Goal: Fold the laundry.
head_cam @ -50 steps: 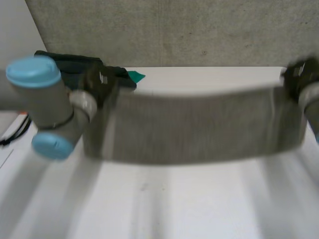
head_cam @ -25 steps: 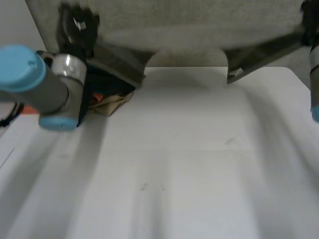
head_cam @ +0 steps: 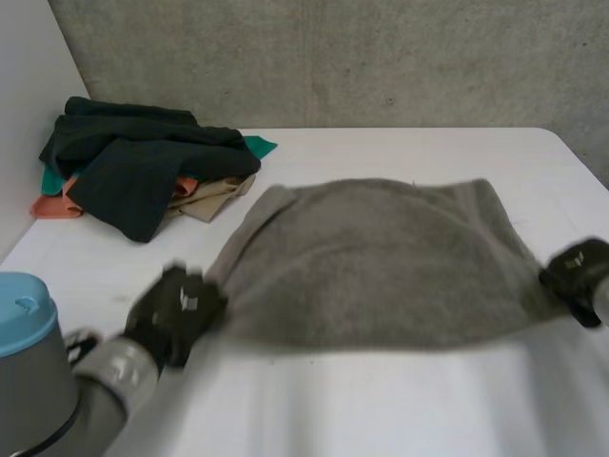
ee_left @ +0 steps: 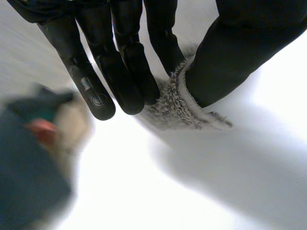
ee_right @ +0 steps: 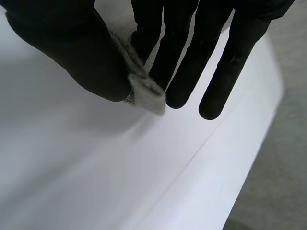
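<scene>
A grey fluffy towel (head_cam: 381, 262) is stretched flat just over the white table (head_cam: 381, 400), held by its two near corners. My left hand (head_cam: 176, 312) pinches the near left corner (ee_left: 180, 103) between straight fingers (ee_left: 122, 72) and thumb. At the table's right side, my right hand (head_cam: 579, 271) pinches the near right corner (ee_right: 144, 91) of the towel between its thumb and straight fingers (ee_right: 187, 62). The towel's far edge lies toward the back of the table.
A pile of other laundry (head_cam: 143, 167), dark green, teal, orange and beige, sits at the table's far left corner, beyond the left hand; it appears blurred in the left wrist view (ee_left: 33, 143). The table's right edge (ee_right: 240, 158) runs near the right hand.
Both hands, which had swung the towel up high at the far side, have come down and toward me. The towel now spreads out low over the table.
</scene>
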You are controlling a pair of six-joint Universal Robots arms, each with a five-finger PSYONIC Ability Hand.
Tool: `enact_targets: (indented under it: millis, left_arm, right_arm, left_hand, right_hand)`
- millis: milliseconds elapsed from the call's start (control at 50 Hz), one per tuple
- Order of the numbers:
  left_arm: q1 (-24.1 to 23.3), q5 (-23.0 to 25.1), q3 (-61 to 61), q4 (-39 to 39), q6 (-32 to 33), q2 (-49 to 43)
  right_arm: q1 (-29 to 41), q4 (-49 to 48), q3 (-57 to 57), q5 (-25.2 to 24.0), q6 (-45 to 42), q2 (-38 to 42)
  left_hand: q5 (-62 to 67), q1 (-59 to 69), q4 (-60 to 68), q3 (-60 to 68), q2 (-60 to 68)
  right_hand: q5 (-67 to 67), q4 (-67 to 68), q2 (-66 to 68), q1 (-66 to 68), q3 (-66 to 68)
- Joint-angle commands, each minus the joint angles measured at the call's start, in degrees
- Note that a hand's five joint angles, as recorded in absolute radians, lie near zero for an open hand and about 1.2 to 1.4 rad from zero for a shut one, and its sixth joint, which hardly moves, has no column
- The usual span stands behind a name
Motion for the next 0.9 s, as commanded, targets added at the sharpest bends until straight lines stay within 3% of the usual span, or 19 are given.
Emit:
enact_targets:
  millis: [20,180,300,380,480,560,660,740,900]
  left_arm:
    - [0.0,-1.6,1.2,-19.0,5.1,1.2]
    - [-0.3,-4.1,7.8,-9.6,5.4,-3.2]
    - [-0.3,-4.7,15.6,-6.5,6.2,-13.2]
    - [-0.2,-4.6,26.8,-5.9,6.3,-20.5]
    - [0.5,-4.5,46.7,-3.2,6.2,-27.2]
    - [1.0,-4.3,65.2,6.2,5.6,-31.2]
    - [3.1,-4.5,80.9,27.9,3.5,-33.8]
    - [4.5,-4.4,81.9,35.4,-0.4,-33.4]
    - [4.2,-4.1,75.4,29.0,-2.9,-33.1]
  right_arm:
    - [-3.8,4.5,4.2,-0.3,-7.5,-4.2]
    - [-3.6,-0.6,2.9,-0.9,-3.4,-3.8]
    - [-2.8,-2.9,-0.1,-0.5,-2.0,1.4]
    - [-0.2,-4.8,-8.6,0.0,0.0,5.2]
    - [4.8,-10.3,-26.5,3.4,8.5,9.1]
    - [5.6,-18.4,-39.0,4.9,15.9,10.7]
    - [5.6,-37.0,-44.5,5.8,23.0,10.4]
    - [5.9,-45.9,-44.5,7.1,23.9,9.6]
    - [7.4,-43.4,-42.5,6.7,24.0,10.2]
  left_hand:
    - [12.8,13.6,11.0,11.4,11.2]
    - [12.8,13.6,11.0,11.4,11.2]
    - [12.8,13.6,11.0,11.4,11.2]
    - [12.8,13.6,11.0,11.4,11.2]
    - [12.8,13.6,11.0,11.4,11.2]
    - [12.8,13.6,11.0,11.4,11.2]
    - [12.8,13.6,11.0,11.4,11.2]
    - [12.8,13.6,11.0,11.4,11.2]
    - [12.8,13.6,11.0,11.4,11.2]
  right_hand:
    - [12.1,11.2,12.5,15.3,11.6]
    - [12.1,11.2,12.5,15.3,11.6]
    - [12.1,11.2,12.5,15.3,11.6]
    - [12.1,11.2,12.5,15.3,11.6]
    - [12.1,11.2,12.5,15.3,11.6]
    - [12.1,11.2,12.5,15.3,11.6]
    - [12.1,11.2,12.5,15.3,11.6]
    - [12.1,11.2,12.5,15.3,11.6]
    - [12.1,11.2,12.5,15.3,11.6]
